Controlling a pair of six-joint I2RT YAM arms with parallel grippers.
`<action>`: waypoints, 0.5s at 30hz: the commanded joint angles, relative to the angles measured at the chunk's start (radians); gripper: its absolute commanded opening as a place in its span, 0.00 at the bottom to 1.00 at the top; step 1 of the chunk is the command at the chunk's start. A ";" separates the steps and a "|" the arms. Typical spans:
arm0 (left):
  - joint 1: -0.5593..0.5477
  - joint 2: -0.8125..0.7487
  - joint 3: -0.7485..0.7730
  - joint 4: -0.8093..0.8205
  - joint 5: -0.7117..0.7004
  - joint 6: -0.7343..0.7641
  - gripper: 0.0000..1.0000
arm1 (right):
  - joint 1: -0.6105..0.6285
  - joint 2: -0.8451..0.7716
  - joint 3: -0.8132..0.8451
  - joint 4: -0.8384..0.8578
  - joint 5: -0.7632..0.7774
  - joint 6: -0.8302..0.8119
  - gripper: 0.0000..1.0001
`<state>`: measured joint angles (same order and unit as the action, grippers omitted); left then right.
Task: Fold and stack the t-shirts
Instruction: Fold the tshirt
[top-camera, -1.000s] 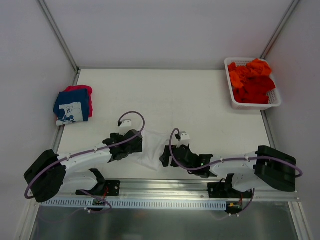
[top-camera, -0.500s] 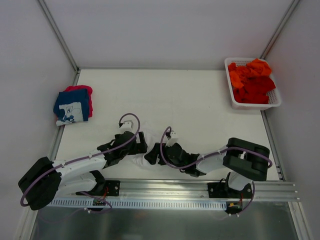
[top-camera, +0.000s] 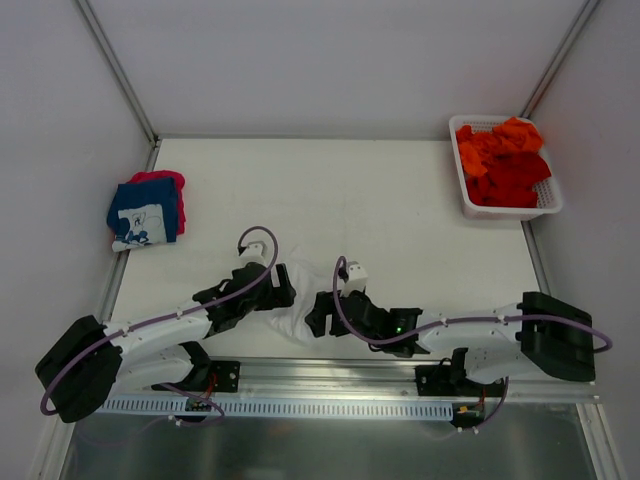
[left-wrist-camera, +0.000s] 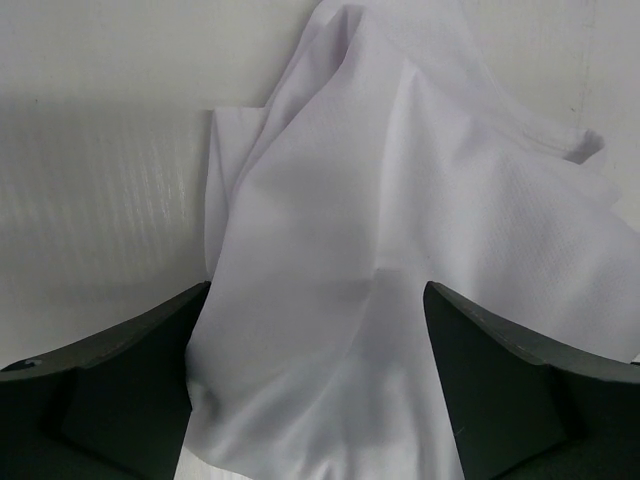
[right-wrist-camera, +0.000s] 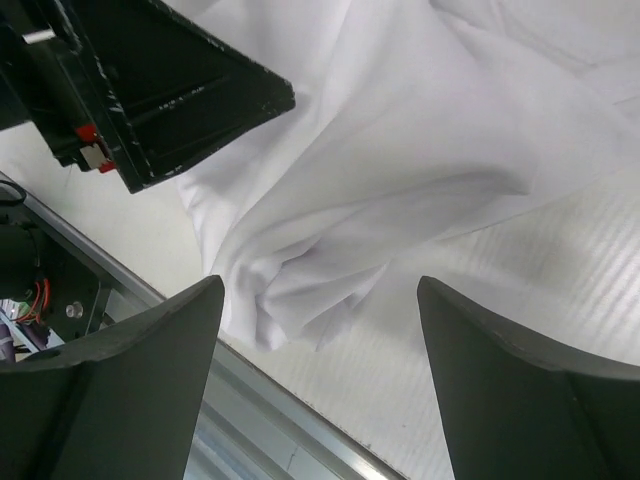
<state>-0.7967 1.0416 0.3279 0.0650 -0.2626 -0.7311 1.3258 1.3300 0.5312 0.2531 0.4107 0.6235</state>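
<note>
Tee (top-camera: 297, 305) lies bunched straight ahead of your left gripper (left-wrist-camera: 317, 300) and right gripper (right-wrist-camera: 320, 290), which face each other across it (both spread wide, gripping nothing).

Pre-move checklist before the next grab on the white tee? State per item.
1. white tee flat enough to fold: not ok, bunched and wrinkled between the arms.
2. Cloth between the left jaws: ok, jaws open, fabric fills the gap.
3. Cloth between the right jaws: ok, jaws open above a bunched fold.
4. Tee fully on the table: ok, the bunch lies just short of the front edge.
5. Stack ready: ok, folded navy tee lies on the pink-red tee at the left.
6. basket: holds orange and red tees, ok.
</note>
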 joint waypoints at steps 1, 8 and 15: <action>0.007 0.023 -0.006 -0.016 0.042 -0.071 0.84 | 0.007 -0.084 0.024 -0.153 0.095 -0.031 0.82; -0.146 0.000 -0.030 -0.045 -0.075 -0.273 0.79 | 0.033 -0.202 0.072 -0.405 0.246 -0.031 0.82; -0.406 0.069 0.101 -0.174 -0.223 -0.464 0.79 | 0.052 -0.331 0.059 -0.489 0.286 -0.018 0.83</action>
<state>-1.1336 1.0744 0.3637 -0.0097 -0.3908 -1.0668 1.3659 1.0500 0.5636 -0.1570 0.6315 0.6010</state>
